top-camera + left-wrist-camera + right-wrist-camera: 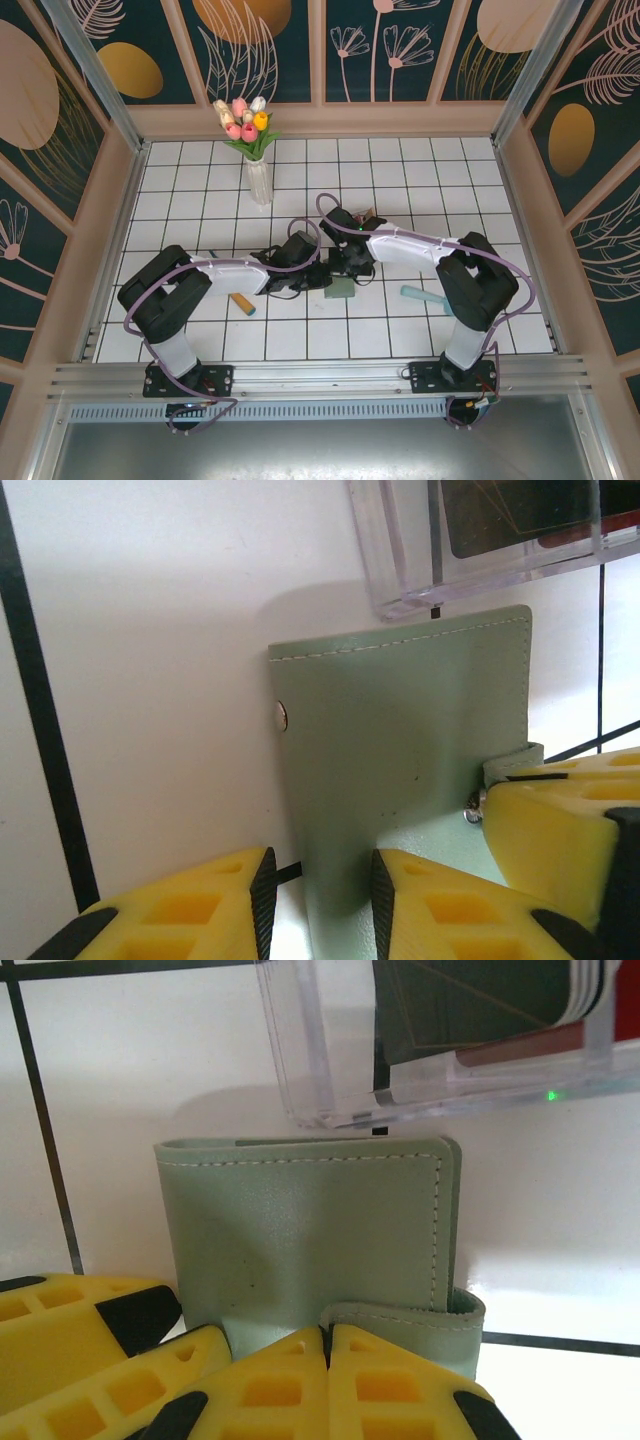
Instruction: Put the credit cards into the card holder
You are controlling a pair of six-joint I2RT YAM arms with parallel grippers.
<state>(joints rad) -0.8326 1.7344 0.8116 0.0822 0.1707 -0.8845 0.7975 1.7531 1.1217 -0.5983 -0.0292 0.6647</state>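
on the white tiled bench [200, 190], near its middle, both arms meet over the card holder [340, 290], a sage green folded wallet with pale stitching along its edge. it lies just in front of a clear plastic box [320, 1070]. the box and the wallet look very close, and whether they touch i cannot tell.

the credit cards [470, 1005] sit inside that box, stacked on edge. a dark grey one faces out, with a red one behind it and the rims of more cards at the side.

the right tool [327, 1345] has its yellow fingers pressed together, clamped on the small side tab of the card holder where the tab wraps round the wallet's edge. in the left wrist view the tab and its metal snap [472, 810] sit right against that tool's finger.

the left tool [322, 872] has its fingers partly apart, astride the left edge of the wallet's cover. the cover rises between the two black pads [262, 885]. one pad looks to be against the leather and a thin gap shows at the other, so i cannot tell whether it is truly pinching.

further back on the bench stands a white vase [258, 182] of tulips, well apart from the arms.
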